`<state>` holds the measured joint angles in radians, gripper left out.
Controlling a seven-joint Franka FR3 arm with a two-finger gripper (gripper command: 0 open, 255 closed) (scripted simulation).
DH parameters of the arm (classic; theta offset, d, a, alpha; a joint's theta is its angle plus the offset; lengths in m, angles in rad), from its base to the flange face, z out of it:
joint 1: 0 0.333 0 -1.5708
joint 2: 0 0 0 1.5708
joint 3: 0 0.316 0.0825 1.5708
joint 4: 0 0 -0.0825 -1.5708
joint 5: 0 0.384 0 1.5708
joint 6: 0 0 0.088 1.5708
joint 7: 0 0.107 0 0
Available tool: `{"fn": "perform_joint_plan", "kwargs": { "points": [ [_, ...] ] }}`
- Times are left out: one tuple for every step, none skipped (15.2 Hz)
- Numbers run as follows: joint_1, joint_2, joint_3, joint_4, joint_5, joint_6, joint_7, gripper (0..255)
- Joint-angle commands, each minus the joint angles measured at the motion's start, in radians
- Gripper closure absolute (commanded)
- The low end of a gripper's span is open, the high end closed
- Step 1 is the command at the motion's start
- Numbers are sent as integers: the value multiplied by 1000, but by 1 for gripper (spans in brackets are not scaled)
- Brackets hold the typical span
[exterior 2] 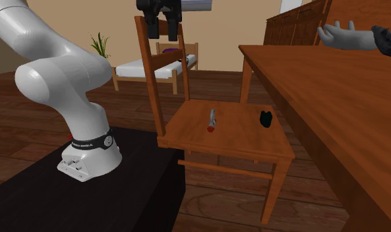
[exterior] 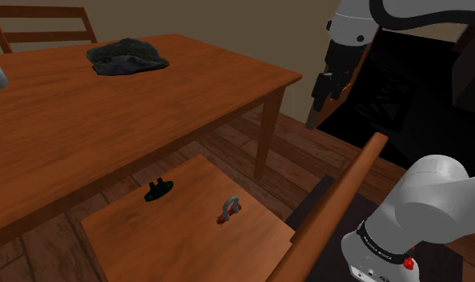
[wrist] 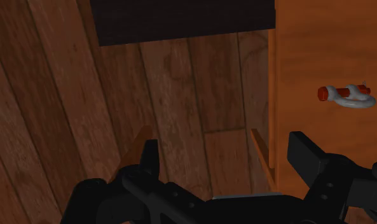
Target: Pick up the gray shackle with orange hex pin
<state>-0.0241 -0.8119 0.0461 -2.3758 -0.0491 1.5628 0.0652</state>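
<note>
The hand (wrist: 226,156) is seen spread, nothing between its fingers, above the floor (wrist: 180,83) beside the seat (wrist: 320,38). Farther off, the shackle (wrist: 349,95) stands with its bow upright on that seat, apart from a black object (exterior: 158,191). It is judged rigid, smooth and compact; a grip across the bow's two legs is advised. The pin's hex head cannot be made out.
</note>
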Motion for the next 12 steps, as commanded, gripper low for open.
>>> {"fn": "perform_joint_plan", "kwargs": {
  "points": [
    [0, 0, 0, 0, 0, 0, 0, 0],
    [6, 21, 10, -9, 13, 17, 10, 0],
    [13, 43, 19, -17, 27, 34, 20, 0],
    [20, 65, 29, -24, 40, 51, 30, 0],
    [26, 89, 39, -30, 53, 68, 40, 0],
    [33, 113, 48, -35, 66, 86, 49, 0],
    [40, 138, 58, -40, 79, 103, 58, 0],
    [47, 164, 68, -43, 92, 121, 67, 0],
    [53, 191, 77, -46, 105, 139, 75, 0],
    [60, 219, 87, -47, 117, 157, 83, 0],
    [67, 247, 97, -48, 130, 175, 91, 0],
    [74, 276, 106, -47, 142, 192, 99, 0]
  ]
}}
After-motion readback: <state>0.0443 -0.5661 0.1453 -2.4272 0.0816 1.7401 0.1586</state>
